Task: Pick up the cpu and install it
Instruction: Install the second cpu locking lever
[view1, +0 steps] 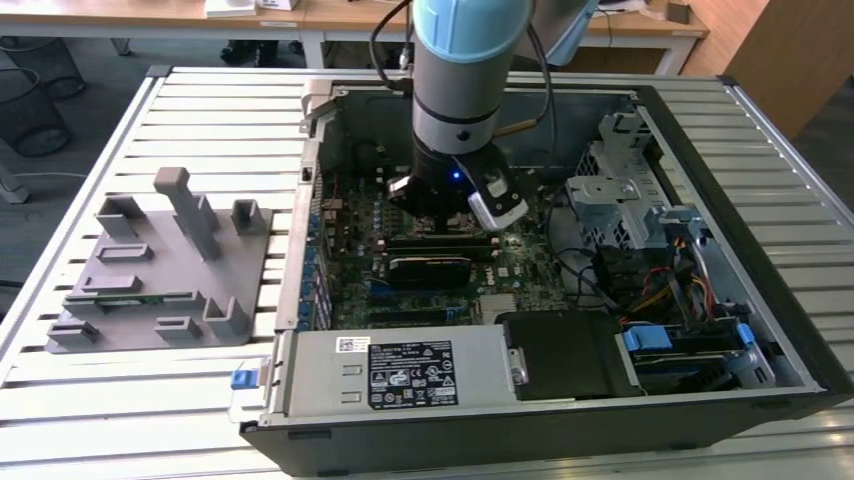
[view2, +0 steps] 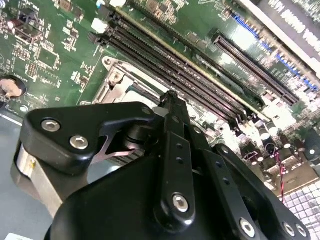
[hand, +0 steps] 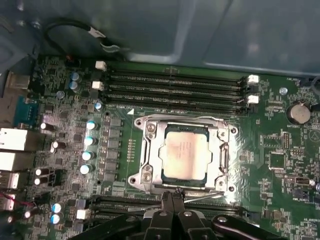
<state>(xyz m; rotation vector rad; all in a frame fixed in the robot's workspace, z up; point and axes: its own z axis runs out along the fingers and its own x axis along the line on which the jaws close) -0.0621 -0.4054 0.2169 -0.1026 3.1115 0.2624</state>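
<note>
Inside the open computer case (view1: 747, 330), the arm's gripper (hand: 172, 200) hangs low over the motherboard (hand: 280, 165), its fingers pressed together and empty. Four empty memory slots (hand: 175, 90) run just beside the socket (hand: 150, 150). Seated there in its metal frame lies the cpu (hand: 184, 154), square, pale silvery.

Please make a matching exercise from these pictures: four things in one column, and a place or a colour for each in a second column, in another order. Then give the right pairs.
Things:
1. cpu
2. grey fixture plate
3. gripper
4. coin cell battery

Places or colours:
A. black, just above the motherboard beside the socket
B. silvery top, seated in the metal socket frame
C. outside the computer case, at the exterior view's left
D. round and silver, on the green board beyond the memory slots' end

Pairs: 1-B, 2-C, 3-A, 4-D
</note>
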